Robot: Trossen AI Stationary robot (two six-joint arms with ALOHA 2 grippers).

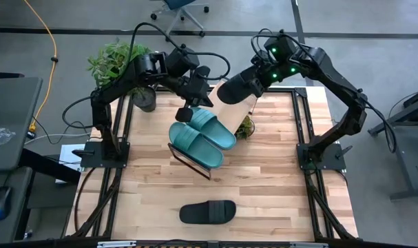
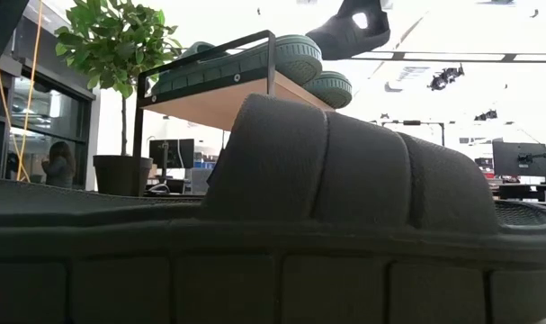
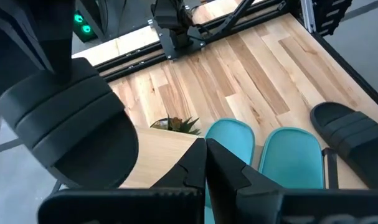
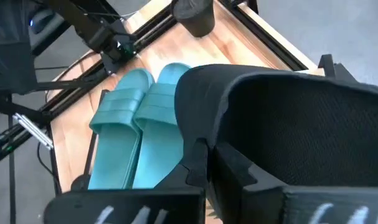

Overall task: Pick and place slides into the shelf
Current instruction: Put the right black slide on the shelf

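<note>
Butcher-block tabletop [image 1: 264, 193] fills your view from above, with grey floor and a potted plant [image 1: 116, 62] behind it. Your slanted wooden rack with thin black frame [image 1: 226, 114] sits at the table's twelve o'clock edge, and two teal rubber slides [image 1: 202, 138] already lie on it side by side, long axes running from about ten to four o'clock. Your right gripper [image 4: 204, 171] is clamped on a black rubber slide [image 1: 239, 86], carried in the air just past the rack's one o'clock corner, its length lying roughly eight to two o'clock. The bare board is directly beside the teal pair, towards one o'clock, so I judge you need to swing the black slide's axis to match theirs before lowering. Your right arm is arched high and folded in towards centre. Your left gripper [image 3: 204, 162] is pinched closed and empty, hovering over the teal pair's eleven o'clock end. A second black slide [image 1: 207, 212] waits at six o'clock on the table.
</note>
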